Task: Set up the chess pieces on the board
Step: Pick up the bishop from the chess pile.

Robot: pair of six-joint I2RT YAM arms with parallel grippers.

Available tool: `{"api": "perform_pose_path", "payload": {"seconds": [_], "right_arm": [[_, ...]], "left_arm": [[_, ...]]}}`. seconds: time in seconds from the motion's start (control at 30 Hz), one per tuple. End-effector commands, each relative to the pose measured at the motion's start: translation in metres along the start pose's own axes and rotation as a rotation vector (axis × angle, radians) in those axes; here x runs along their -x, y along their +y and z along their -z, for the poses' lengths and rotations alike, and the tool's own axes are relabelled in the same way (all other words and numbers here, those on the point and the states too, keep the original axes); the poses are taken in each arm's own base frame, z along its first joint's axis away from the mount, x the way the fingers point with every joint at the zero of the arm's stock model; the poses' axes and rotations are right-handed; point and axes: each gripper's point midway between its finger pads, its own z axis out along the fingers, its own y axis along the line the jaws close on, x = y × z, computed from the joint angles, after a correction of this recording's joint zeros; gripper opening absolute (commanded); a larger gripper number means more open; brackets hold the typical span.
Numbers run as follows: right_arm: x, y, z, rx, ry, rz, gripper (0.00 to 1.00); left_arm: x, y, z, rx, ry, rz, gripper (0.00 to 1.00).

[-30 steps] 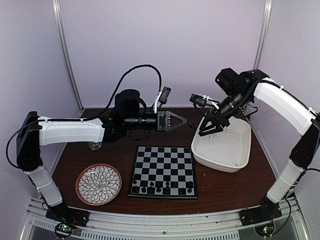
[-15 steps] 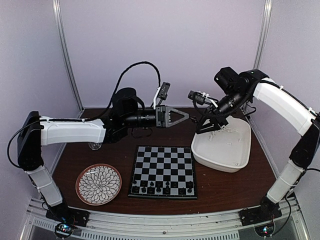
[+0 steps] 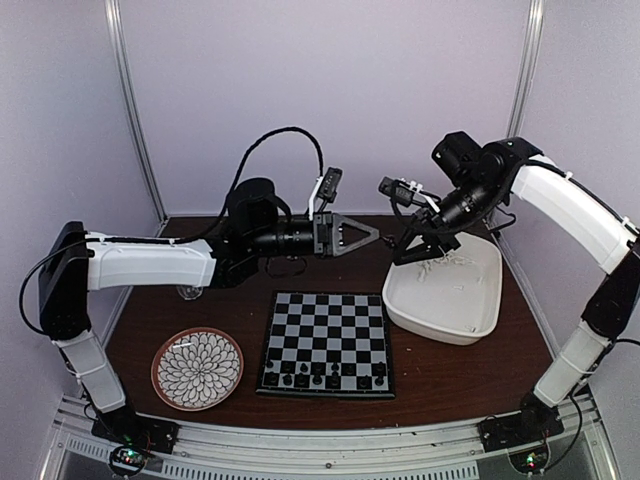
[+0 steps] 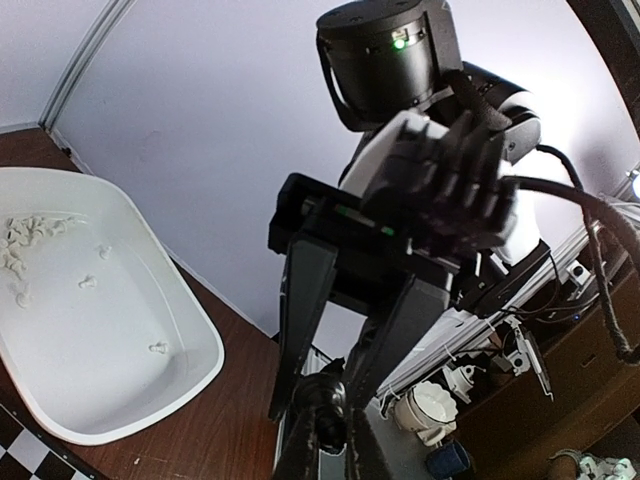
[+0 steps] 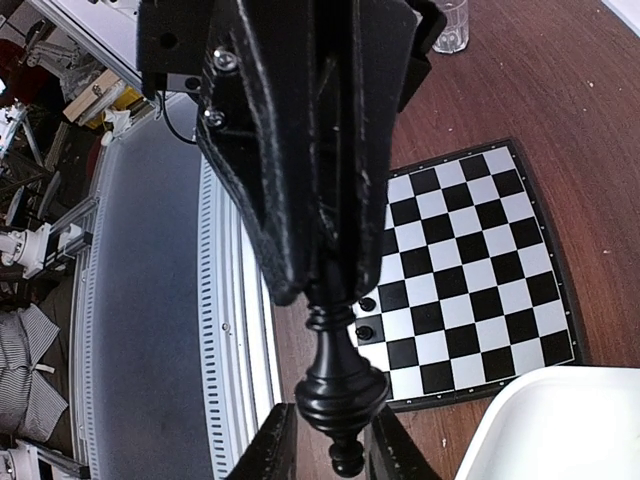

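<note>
My left gripper [image 3: 372, 236] hangs in the air behind the board [image 3: 327, 335], shut on the lower part of a black chess piece [image 5: 340, 385]. My right gripper [image 5: 335, 432] meets it from over the tub, its two fingers open around the piece's head. In the left wrist view those right fingers [image 4: 300, 300] converge on the same piece [image 4: 330, 418] between my own jaws. Several black pieces [image 3: 302, 380] stand on the board's two near rows. White pieces [image 3: 450, 262] lie in the tub's far corner.
A white rectangular tub [image 3: 470, 320] sits right of the board. A round flower-patterned plate [image 3: 197, 368] lies at the front left, and a small glass [image 3: 188, 292] stands behind it. Black cables arch over the left wrist. Metal frame posts stand at the back corners.
The left gripper has stayed in about the same place with the black piece. The right gripper has lifted off the tub to meet it, and its jaws are still open around the piece's head.
</note>
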Motion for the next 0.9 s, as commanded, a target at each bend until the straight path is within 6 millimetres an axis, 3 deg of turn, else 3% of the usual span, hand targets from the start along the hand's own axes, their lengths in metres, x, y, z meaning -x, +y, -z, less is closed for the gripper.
{"api": "perform_pose_path", "payload": {"seconds": [0.0, 0.13, 0.3, 0.5, 0.67, 0.87], "right_arm": [[0.010, 0.015, 0.011, -0.002, -0.041, 0.043, 0.29], [0.010, 0.015, 0.012, -0.006, -0.040, 0.040, 0.25], [0.007, 0.011, 0.008, -0.011, -0.029, 0.021, 0.11], [-0.002, -0.003, 0.001, -0.044, -0.007, -0.016, 0.05], [-0.025, -0.033, -0.005, -0.100, 0.046, -0.086, 0.03], [-0.058, -0.078, 0.008, -0.178, 0.054, -0.218, 0.03]], "left_arm": [[0.001, 0.001, 0.000, -0.035, -0.009, -0.001, 0.00], [-0.001, 0.002, 0.000, -0.031, -0.008, 0.003, 0.00], [0.000, 0.002, 0.000, -0.031, -0.012, 0.004, 0.00], [0.000, 0.001, 0.001, -0.024, -0.002, -0.004, 0.00], [-0.009, 0.007, 0.011, 0.094, 0.077, -0.055, 0.00], [-0.046, 0.032, 0.044, 0.349, 0.282, -0.134, 0.00]]}}
